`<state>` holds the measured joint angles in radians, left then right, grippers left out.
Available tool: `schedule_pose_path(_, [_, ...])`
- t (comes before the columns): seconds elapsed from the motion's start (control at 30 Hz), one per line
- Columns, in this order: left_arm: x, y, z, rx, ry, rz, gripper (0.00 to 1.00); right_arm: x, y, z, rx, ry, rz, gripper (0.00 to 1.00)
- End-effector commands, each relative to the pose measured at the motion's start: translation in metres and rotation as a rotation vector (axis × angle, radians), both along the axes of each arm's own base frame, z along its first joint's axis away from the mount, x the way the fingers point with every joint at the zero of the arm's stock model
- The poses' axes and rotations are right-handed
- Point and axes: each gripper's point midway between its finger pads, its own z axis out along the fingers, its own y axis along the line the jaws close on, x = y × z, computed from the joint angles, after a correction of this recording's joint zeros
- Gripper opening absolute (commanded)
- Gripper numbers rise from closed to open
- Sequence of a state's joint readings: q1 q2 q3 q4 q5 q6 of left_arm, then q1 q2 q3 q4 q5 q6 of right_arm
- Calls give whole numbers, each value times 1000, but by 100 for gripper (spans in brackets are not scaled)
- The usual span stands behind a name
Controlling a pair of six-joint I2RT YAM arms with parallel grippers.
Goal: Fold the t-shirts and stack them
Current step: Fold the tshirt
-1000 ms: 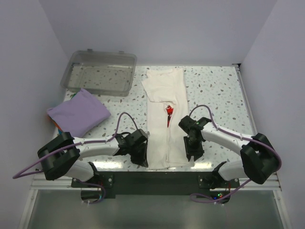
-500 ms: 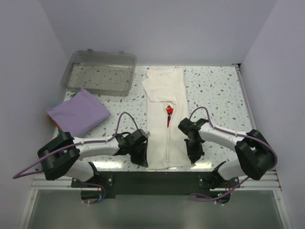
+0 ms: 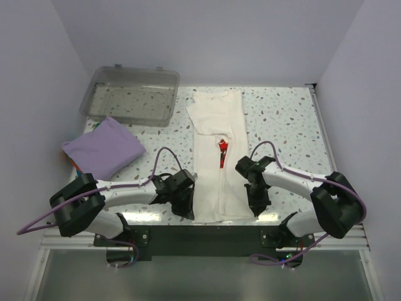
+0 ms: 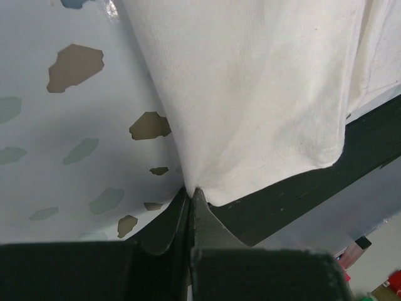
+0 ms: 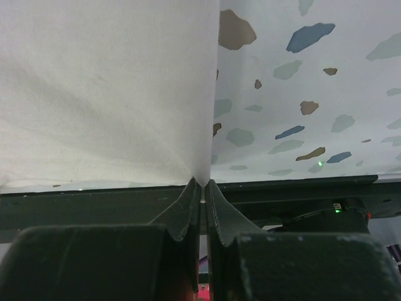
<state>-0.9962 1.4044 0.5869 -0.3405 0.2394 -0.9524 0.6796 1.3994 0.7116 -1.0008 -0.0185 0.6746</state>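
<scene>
Speckled white table (image 3: 282, 119) in a pale booth, both claws clamped on the same tee

Cream t-shirt (image 3: 213, 125) with the red logo (image 3: 222, 150) lies as a long narrow strip just right of the clear plastic bin (image 3: 130, 94). Its collar end sits level with the bin and its hem sits well nearer than the bin, at the table's front edge. Left gripper (image 4: 190, 194) is pinched tight on the hem corner on the bin's side, cloth running smooth from the jaws. Right gripper (image 5: 200, 183) is squeezed closed on the hem corner away from the bin. Lavender t-shirt (image 3: 103, 150) sits folded just in front of the bin, at its left end.
</scene>
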Motion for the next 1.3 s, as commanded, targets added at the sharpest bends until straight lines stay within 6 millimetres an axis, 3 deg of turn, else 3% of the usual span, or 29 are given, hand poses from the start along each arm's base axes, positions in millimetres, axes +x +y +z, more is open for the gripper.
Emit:
schedule_pose_path(0.0, [-1, 25, -10, 116, -33, -29, 0, -12, -7, 3, -18, 45, -3, 5])
schedule_pose_path(0.23, [-2, 17, 5, 47, -37, -17, 0, -19, 2, 11, 60, 61, 11, 2])
schedule_pose_path(0.57, [-30, 15, 20, -35, 25, -20, 0, -54, 6, 20, 175, 159, 2, 0])
schedule_pose_path(0.7, [-37, 9, 35, -68, 22, -28, 0, -58, 9, 34, 212, 151, -10, 0])
schedule_pose_path(0.9, [-8, -2, 83, -95, -122, 39, 0, -35, 11, 74, 203, 24, -36, 0])
schedule_pose_path(0.97, [3, 1, 88, -64, -171, 55, 0, -20, 14, 88, 199, -46, -56, 0])
schedule_pose_path(1.27, [70, -6, 116, -105, -320, 126, 0, 36, 29, 104, 153, -215, -88, 0])
